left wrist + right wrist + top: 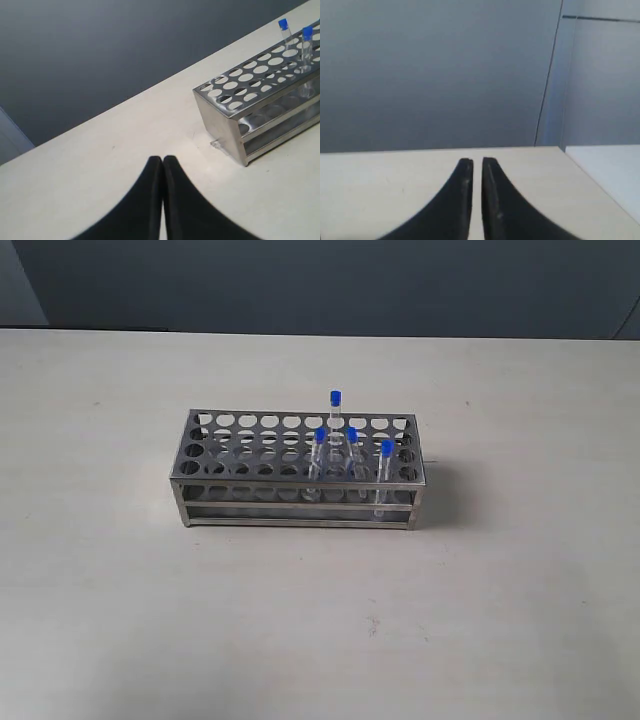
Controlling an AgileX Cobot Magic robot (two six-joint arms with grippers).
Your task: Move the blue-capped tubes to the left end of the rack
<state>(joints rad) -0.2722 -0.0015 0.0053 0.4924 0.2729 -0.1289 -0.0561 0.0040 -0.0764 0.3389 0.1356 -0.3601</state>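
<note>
Pale bench [300, 640] in the foreground, then the rack [260, 502] sitting square near the middle. No arm shows in the exterior view.

Blue-capped tubes [352, 440]: four, all in the right half of the rack. One stands in a back row and three sit nearer the front, close together. The holes at the left end are vacant, so nothing has been moved.

Left gripper [163, 160]: closed, tips touching, empty, well above the bench. From there the rack's left end [220, 107] is near and two of the tubes [285, 35] are far off.

Right gripper [473, 162]: nearly closed with a thin slit between the fingers, nothing in it. It faces a wall, and the rack is not in its view.

Risks, as I judge them:
- The tubes stand tight together, so fingers spread around one may knock its neighbour.
- The tubes are thin, clear and likely slick. A weak or off-centre pinch could let one slip or tilt.
- A tilted tube may bind in its hole on the way up and drag the rack along.
- On the way down, the tip could miss the lower plate's hole and jam.
- Both arms may want the same space over the rack.
</note>
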